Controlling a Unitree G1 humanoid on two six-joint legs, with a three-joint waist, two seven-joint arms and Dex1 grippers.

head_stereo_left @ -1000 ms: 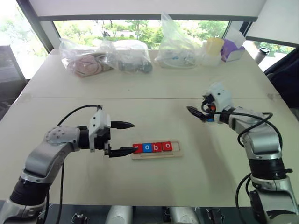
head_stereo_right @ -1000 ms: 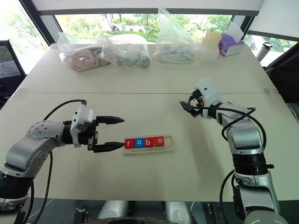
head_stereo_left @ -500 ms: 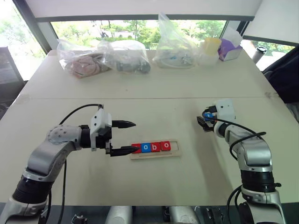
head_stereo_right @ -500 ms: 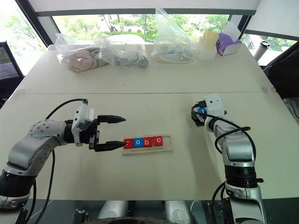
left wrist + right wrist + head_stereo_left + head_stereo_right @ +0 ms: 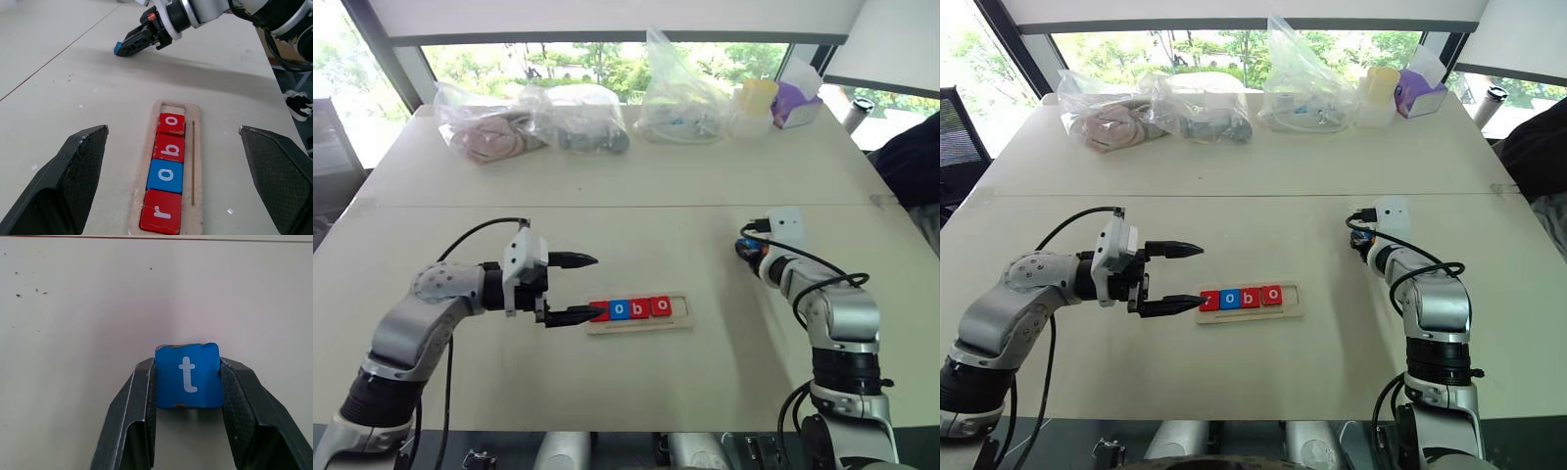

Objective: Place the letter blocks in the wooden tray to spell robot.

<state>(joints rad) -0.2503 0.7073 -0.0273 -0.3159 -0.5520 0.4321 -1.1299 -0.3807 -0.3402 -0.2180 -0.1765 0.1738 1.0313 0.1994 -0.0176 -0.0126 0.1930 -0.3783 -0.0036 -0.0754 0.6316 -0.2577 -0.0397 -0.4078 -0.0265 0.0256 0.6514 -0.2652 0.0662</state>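
Tiles point(image 5: 165, 178) sit four in a row in the pale wood tray point(image 5: 196, 161), flat glossy squares with white lowercase letters: red r, blue o, red b, red o. The slot at the far end, toward the robot's right, is bare wood. The tray is long and narrow with a raised rim and rounded ends, lying on the smooth cream bench point(image 5: 636, 211).

The left gripper point(image 5: 576, 288) hangs just beside the r end of the tray, its black textured fingers spread wide with nothing between them.

Well off to the right, the right gripper point(image 5: 187, 382) is clamped on the blue t tile point(image 5: 187, 376), one finger pressing each side edge; the tile's corners are chipped to bare wood. A second ago those fingers stood wide apart and higher; the gripper has since dropped toward the bench and closed.
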